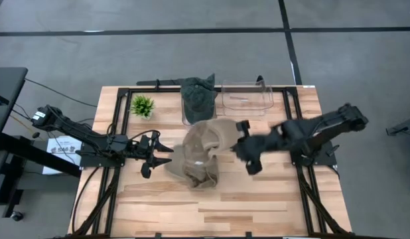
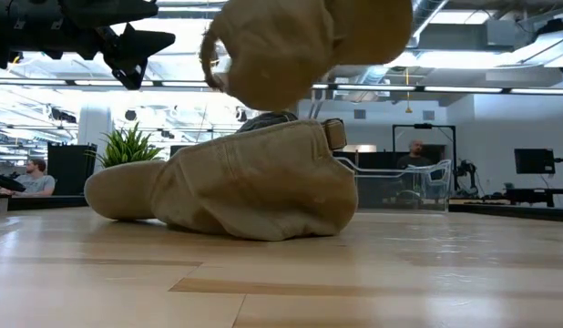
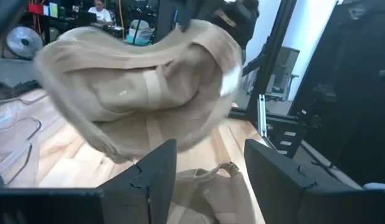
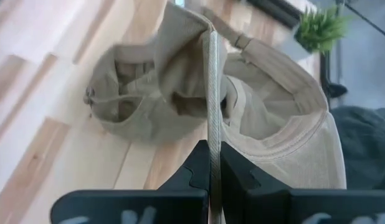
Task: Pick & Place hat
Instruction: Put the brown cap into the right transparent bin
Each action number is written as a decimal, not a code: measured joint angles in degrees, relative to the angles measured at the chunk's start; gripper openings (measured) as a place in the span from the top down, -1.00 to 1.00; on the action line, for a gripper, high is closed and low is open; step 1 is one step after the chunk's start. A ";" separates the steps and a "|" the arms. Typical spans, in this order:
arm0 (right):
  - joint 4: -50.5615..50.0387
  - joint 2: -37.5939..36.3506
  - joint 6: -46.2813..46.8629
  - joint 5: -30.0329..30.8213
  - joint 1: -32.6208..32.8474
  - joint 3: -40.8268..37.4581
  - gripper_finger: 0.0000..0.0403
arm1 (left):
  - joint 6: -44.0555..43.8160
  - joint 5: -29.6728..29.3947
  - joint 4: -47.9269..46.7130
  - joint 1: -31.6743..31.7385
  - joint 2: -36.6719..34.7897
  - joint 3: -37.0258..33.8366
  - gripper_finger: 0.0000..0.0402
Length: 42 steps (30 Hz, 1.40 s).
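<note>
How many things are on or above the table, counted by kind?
Tan hats: 2, one lifted in the right hand, one lying on the table
Dark green hats: 1
Clear bins: 2, one with the green hat, one without
Small plants: 1
Total: 6

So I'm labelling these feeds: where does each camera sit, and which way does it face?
High: overhead, facing down on the table and both arms.
Low: table height, facing the resting tan hat; left pincer above.
Left wrist: open left pincer facing the lifted tan hat.
Right wrist: right pincer shut on the lifted hat's rim.
All share both hats.
</note>
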 joint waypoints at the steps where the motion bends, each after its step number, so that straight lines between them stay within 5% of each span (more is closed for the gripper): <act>1: 2.87 -2.06 -1.05 -2.67 -2.36 -2.38 0.99 | 0.32 0.00 0.02 0.00 0.00 0.00 0.07; 6: 30.03 -12.40 0.70 -18.34 -12.81 -20.65 0.99 | 0.42 0.00 0.27 -0.01 0.00 0.00 0.07; 9: 53.45 -16.09 9.46 -20.87 -14.44 -34.68 0.99 | 0.12 0.00 0.46 -0.02 0.00 0.00 0.07; 14: 99.26 -13.13 24.30 -6.24 -9.99 -57.85 0.99 | -1.59 0.04 0.45 -0.29 0.00 0.00 0.07; 18: 138.46 2.11 28.66 6.54 -0.97 -69.67 0.99 | -3.27 0.04 0.46 -0.28 0.00 0.00 0.07; 23: 135.60 15.57 34.08 18.89 8.29 -62.85 0.98 | -3.39 0.03 0.55 -0.28 0.00 0.00 0.07; 27: 138.81 24.27 24.86 13.20 11.54 -51.56 0.97 | -3.32 0.00 1.50 -0.19 0.39 0.06 0.07; 34: 139.50 23.89 8.87 -1.93 12.80 -40.54 0.98 | -3.24 0.78 2.89 -0.25 1.46 0.03 0.07; 38: 140.76 20.04 -1.30 -2.20 13.84 -40.94 0.98 | -3.24 1.30 3.26 -0.22 1.75 0.02 0.07; 42: 141.31 14.68 -7.42 4.63 13.16 -42.88 0.99 | -3.37 1.31 3.25 -0.28 1.77 0.02 0.07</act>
